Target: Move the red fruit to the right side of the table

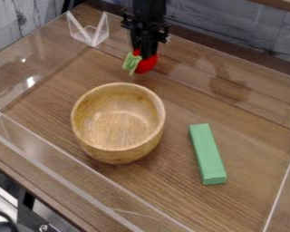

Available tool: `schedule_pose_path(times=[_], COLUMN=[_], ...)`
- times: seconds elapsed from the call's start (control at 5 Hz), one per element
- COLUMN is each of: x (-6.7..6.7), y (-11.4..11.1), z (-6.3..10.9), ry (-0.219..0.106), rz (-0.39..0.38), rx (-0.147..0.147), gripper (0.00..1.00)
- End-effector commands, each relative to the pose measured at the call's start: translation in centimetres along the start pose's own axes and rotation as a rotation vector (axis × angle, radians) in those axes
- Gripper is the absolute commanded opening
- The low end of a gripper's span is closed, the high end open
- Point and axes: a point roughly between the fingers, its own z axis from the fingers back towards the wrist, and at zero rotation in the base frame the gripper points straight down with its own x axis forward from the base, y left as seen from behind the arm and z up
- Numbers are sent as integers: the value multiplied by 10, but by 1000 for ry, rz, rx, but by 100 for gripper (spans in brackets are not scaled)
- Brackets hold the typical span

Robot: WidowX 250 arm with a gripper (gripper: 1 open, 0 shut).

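Observation:
The red fruit, a small red strawberry-like toy with a green leafy cap, is at the back of the table, behind the wooden bowl. My black gripper points straight down over it and is shut on the fruit, its fingers covering the fruit's top. The red body and green cap stick out at the left and below the fingers. Whether the fruit still rests on the wood or hangs just above it I cannot tell.
A round wooden bowl stands left of centre, in front of the gripper. A green rectangular block lies at the front right. Low clear acrylic walls border the tabletop, with a clear stand at the back left.

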Motion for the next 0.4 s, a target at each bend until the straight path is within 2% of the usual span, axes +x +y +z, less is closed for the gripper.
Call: schedule_pose_path(times=[0.0,0.2], x=[8,9], y=[1,-3], z=[18,15], ry=[-52,-44], rz=[-57,-100], rx=[27,18], gripper=[0,0])
